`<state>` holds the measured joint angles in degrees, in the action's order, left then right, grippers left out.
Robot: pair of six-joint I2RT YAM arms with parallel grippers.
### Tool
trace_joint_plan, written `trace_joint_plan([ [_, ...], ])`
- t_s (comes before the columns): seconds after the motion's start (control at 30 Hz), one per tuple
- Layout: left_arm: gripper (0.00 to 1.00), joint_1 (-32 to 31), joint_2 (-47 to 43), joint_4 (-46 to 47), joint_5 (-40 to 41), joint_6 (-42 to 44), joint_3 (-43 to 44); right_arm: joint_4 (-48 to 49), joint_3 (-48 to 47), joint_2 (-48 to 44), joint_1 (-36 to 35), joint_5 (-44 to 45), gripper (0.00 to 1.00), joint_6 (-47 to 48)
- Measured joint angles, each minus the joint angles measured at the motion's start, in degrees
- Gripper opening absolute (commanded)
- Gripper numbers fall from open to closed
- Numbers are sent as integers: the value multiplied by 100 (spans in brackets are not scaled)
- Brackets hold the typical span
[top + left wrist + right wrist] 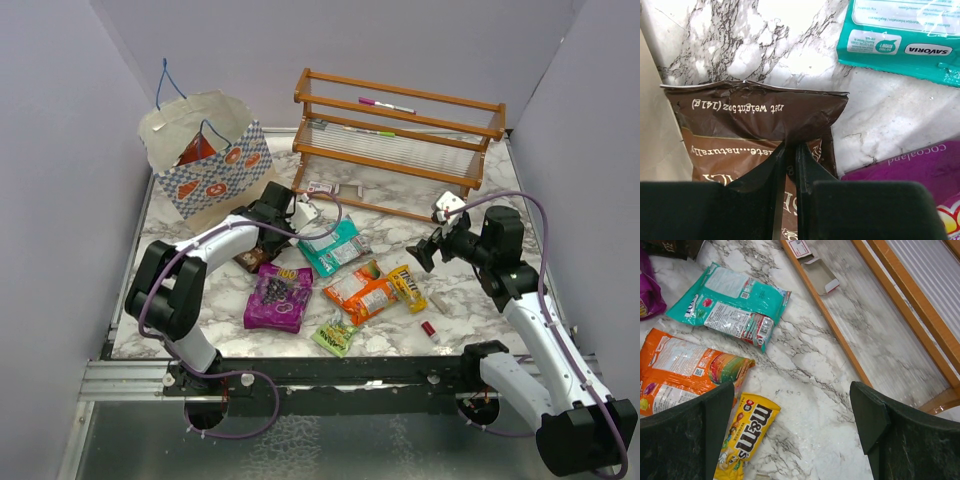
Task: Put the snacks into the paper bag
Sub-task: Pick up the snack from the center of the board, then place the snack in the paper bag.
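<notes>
My left gripper [264,244] is shut on the top edge of the brown packet [250,260]; in the left wrist view its jaws [790,147] pinch the brown packet [760,115], low over the table. The checked paper bag [210,170] stands open at the back left with a red packet [197,150] inside. On the table lie the teal [335,245], purple [280,297], orange [360,292], yellow [407,287] and light-green [335,335] packets. My right gripper [420,255] is open and empty above bare table [795,405], right of the yellow packet [747,432].
A wooden rack [400,130] stands at the back, with a small open carton [815,265] by its base. A tiny red cylinder [428,328] and a beige stick [440,300] lie at the front right. A white camera mount sits near my left gripper.
</notes>
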<state>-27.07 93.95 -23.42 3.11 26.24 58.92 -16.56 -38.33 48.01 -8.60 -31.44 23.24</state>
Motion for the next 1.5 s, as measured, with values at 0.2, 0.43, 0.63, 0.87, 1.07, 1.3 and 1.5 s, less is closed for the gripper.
trace_joint_plan([
  [0.2, 0, 4, -116, -577, -96, 11, 356, 0, 0, 0, 9, 0, 99, 2],
  [0.43, 0, 4, -590, -1121, -372, 138, 874, 0, 0, 0, 9, 0, 99, 11],
  [0.63, 0, 4, -1204, -1410, -708, 254, 1279, 0, 0, -2, 9, 0, 99, 26],
  [0.87, 0, 4, -1558, -1591, -1268, 267, 2085, 0, 0, -2, 11, 0, 99, 52],
  [1.07, 0, 4, -1624, -1534, -1596, 125, 2747, 0, 0, -2, 13, 0, 99, 57],
  [1.3, 0, 4, -1541, -1353, -1694, -160, 3617, 0, 0, -13, 46, 0, 99, 57],
  [1.5, 0, 4, -1290, -896, -1646, -354, 4542, 0, 0, -24, 46, -2, 99, 59],
])
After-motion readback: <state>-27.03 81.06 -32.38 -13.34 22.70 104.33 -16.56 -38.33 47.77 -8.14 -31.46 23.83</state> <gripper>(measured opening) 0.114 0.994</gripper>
